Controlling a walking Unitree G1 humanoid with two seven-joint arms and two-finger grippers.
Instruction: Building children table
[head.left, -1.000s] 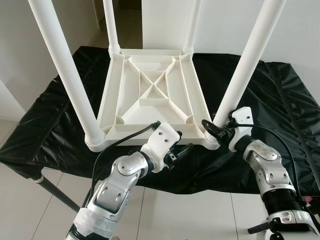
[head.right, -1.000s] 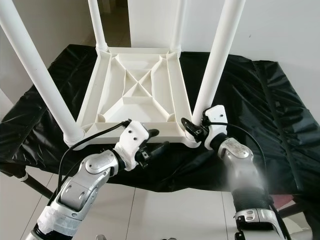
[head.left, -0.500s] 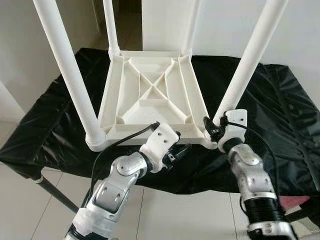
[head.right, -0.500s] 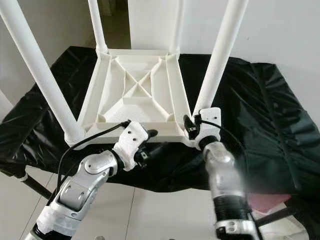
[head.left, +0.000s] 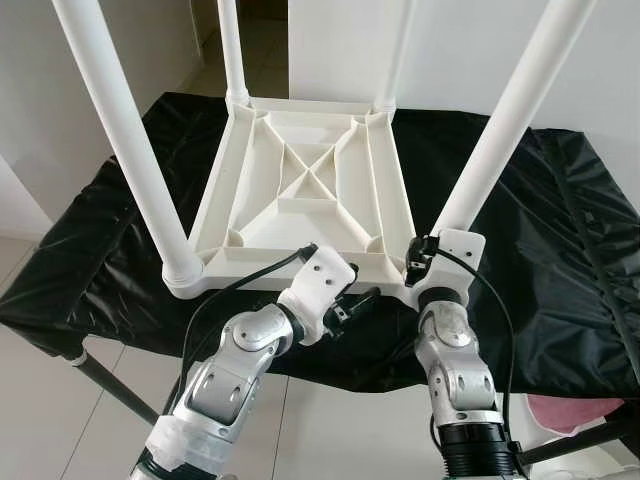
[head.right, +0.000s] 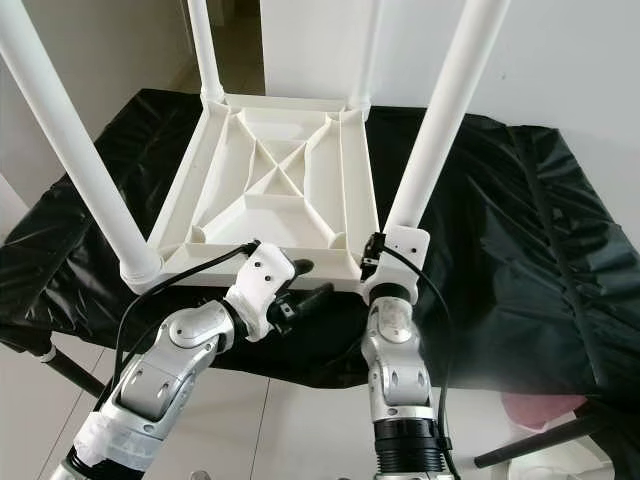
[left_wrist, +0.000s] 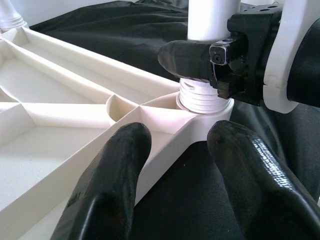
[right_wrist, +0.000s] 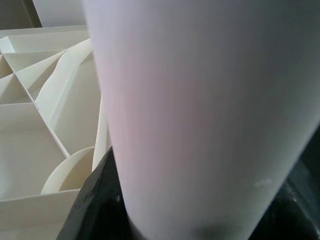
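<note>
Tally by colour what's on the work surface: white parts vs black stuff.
White table legs: 4 (near left, near right, far left, far right)
White tabletop, upside down: 1
Black cover sheet: 1
Total: 6 (5 white, 1 black)

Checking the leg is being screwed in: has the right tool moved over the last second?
Yes. The right tool has swung around the near right leg, its forearm shifting toward the left tool, which stayed put.
</note>
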